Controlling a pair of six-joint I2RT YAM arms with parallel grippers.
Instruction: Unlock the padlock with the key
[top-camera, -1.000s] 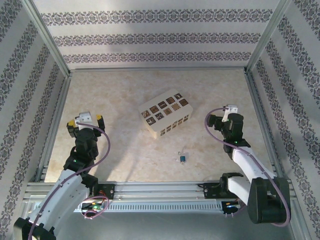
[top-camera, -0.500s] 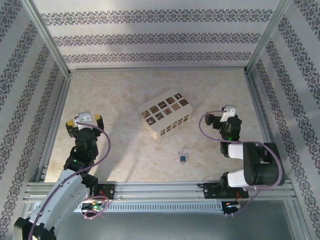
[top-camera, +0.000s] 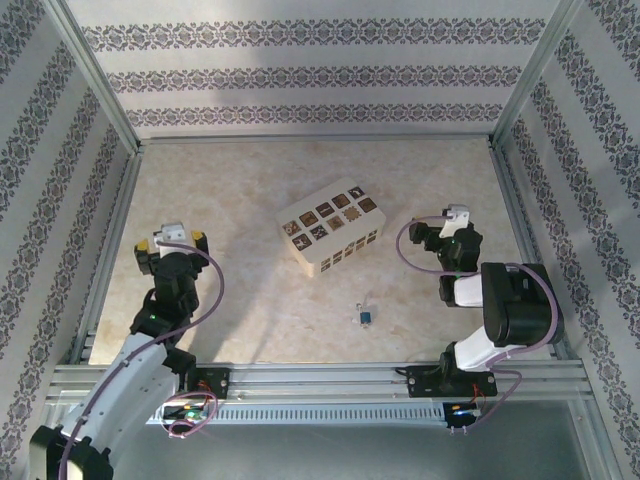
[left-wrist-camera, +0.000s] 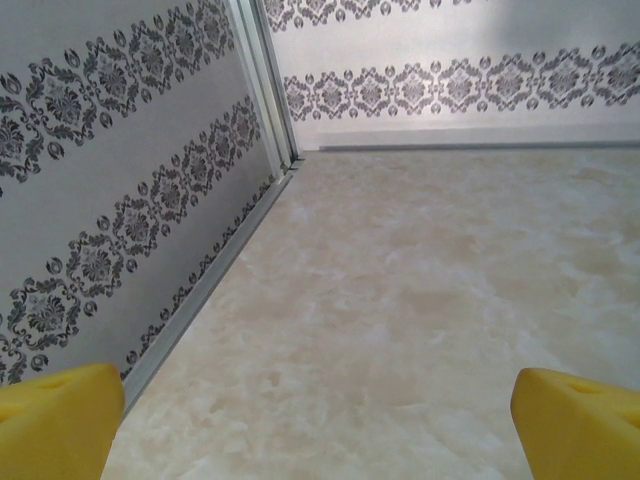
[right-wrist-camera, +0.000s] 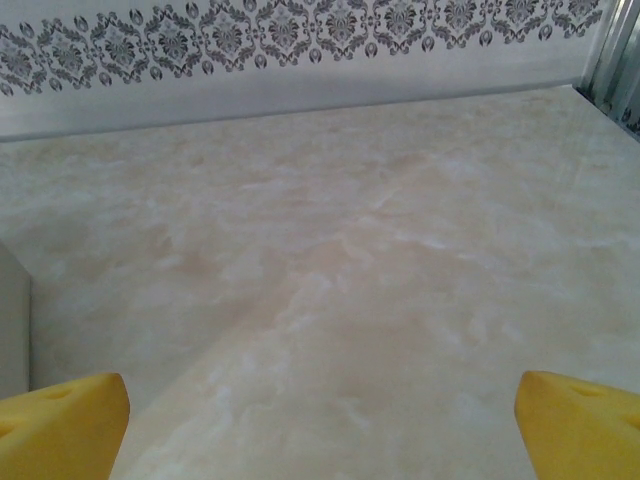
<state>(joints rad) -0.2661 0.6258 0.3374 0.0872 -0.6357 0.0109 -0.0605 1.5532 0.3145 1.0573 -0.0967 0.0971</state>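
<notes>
The padlock (top-camera: 366, 317), a tiny blue body with a small silvery loop, lies on the table near the front middle, between the two arms. I cannot make out a key apart from it. My left gripper (top-camera: 171, 241) hovers at the left side of the table, well left of the padlock. Its yellow pads (left-wrist-camera: 60, 420) stand wide apart and open over bare table. My right gripper (top-camera: 444, 232) is at the right, behind and to the right of the padlock. It is open too, its yellow pads (right-wrist-camera: 580, 420) wide apart with nothing between them.
A cream box (top-camera: 331, 238) with dark patterned squares stands in the middle of the table, behind the padlock; its edge (right-wrist-camera: 12, 320) shows at the left of the right wrist view. Patterned walls and metal rails (top-camera: 110, 250) enclose the table.
The right arm has folded back, its big elbow joint swinging up over the forearm, and the gripper has shifted slightly back. The left arm has barely moved. Both grippers stayed open.
</notes>
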